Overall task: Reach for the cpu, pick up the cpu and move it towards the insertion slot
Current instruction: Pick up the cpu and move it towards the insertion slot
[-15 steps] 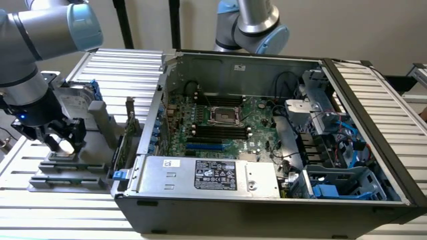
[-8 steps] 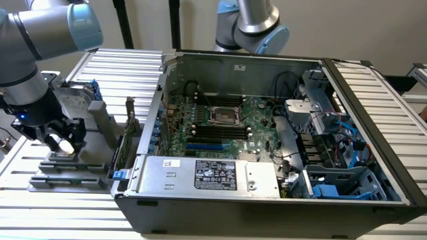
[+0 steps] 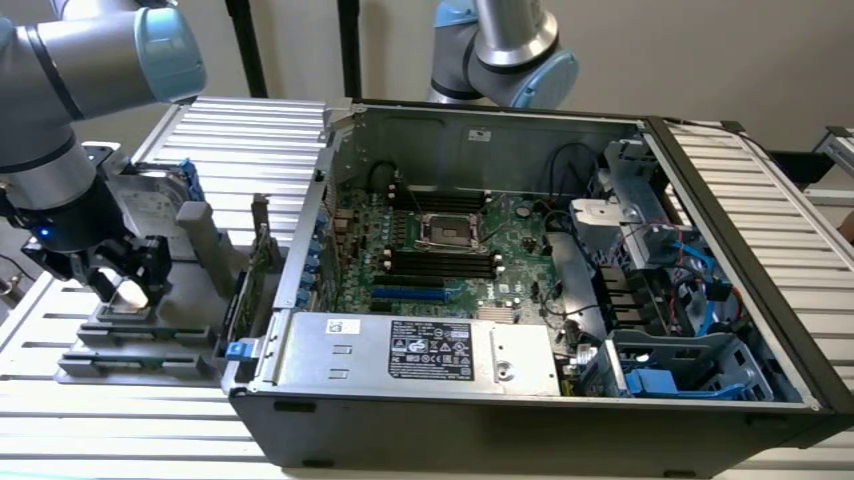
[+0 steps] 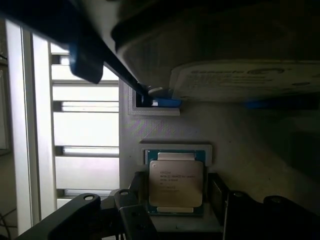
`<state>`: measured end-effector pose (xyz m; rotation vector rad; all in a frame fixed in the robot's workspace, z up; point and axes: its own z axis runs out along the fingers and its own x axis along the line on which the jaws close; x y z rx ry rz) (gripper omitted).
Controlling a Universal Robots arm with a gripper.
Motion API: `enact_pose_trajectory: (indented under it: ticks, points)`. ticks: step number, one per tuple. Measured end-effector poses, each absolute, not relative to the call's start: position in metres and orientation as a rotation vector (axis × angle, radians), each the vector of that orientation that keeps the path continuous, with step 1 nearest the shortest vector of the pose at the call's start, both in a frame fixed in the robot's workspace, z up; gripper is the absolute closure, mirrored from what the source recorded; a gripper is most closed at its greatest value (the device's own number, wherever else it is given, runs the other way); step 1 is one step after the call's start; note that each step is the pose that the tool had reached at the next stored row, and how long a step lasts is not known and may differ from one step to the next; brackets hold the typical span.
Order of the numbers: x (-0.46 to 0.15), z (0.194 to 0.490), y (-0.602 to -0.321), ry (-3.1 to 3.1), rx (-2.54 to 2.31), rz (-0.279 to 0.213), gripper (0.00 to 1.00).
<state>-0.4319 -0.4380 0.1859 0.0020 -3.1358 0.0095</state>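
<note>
Where the slatted white surface (image 3: 80, 440) lies at 9 o'clock from the open computer case (image 3: 534, 430) in the exterior view, the arm (image 3: 67, 70) hangs with its gripper (image 3: 127, 290) pointed straight down onto a grey fixture (image 3: 147, 335). Between the jaws shows a pale patch, the cpu (image 3: 130, 296), at the level of the fixture's top. At 12 o'clock from the gripper, a silver hard drive (image 3: 147, 205) with a blue frame stands on edge in the same fixture. The wrist view looks down on the cpu (image 4: 176, 184), which lies flat in a pale printed holder, its metal lid with printed text facing up and a green rim showing around it. The jaws stand one on each side of it, close against its edges; whether they press on it or merely flank it cannot be told. The hard drive (image 4: 240, 80) rises just beyond the holder. Further along in the exterior view, well apart from the gripper at 3 o'clock, the insertion slot (image 3: 450, 232) sits on the green motherboard inside the case, a shiny frame around a dark centre. Long black memory slots (image 3: 434, 262) run at 6 o'clock from it. A grey power supply (image 3: 414, 350) with a black label fills the case's near edge. A second arm (image 3: 514, 50) stands behind the case at 12 o'clock.
</note>
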Motion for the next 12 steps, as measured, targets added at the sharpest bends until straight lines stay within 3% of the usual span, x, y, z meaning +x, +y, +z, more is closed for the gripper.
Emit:
enact_pose_trajectory:
  ticks: [7,12]
  points:
    - [-0.4324,0.1858,-0.4366,-3.136,0.002,0.015,0.38]
    - [-0.4324,0.1858,-0.4364,-3.135,0.002,0.02,0.45]
